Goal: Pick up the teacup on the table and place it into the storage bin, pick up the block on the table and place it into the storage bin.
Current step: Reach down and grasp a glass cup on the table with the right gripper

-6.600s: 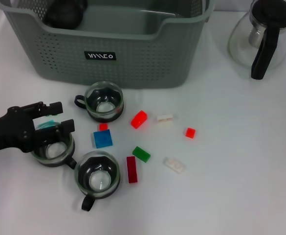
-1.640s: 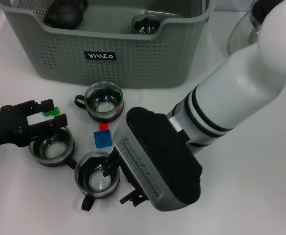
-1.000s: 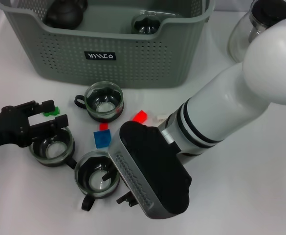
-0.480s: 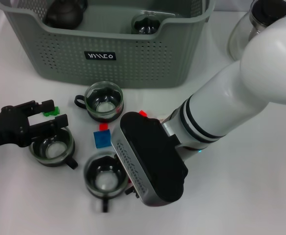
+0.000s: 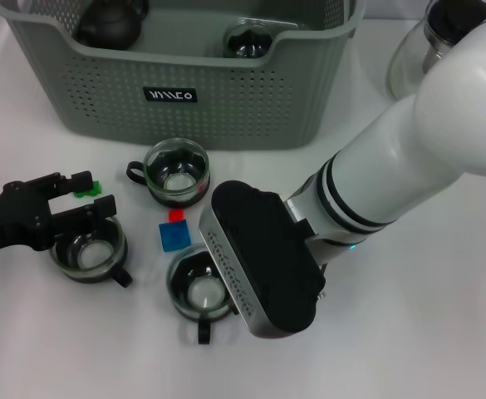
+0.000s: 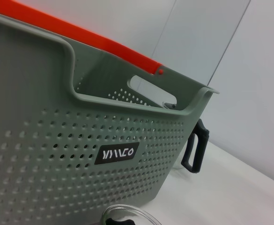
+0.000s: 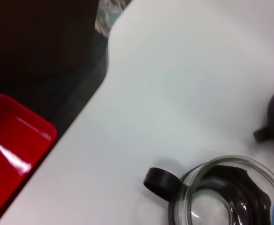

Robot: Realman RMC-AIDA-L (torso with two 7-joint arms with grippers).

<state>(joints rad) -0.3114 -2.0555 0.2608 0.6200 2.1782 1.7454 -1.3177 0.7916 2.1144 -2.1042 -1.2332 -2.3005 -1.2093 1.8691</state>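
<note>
Teacup point(image 5: 199, 288) upright beside right gripper point(image 5: 226, 312), handle toward the robot

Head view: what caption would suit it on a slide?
Right arm reaches over blocks beside a teacup; left end effector waits by another cup before the bin.

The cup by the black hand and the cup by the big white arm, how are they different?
The cup under the left hand has its handle pointing toward the other cup. The cup beside the right arm points its handle toward the near edge. Both are glass with black bases and empty.
</note>
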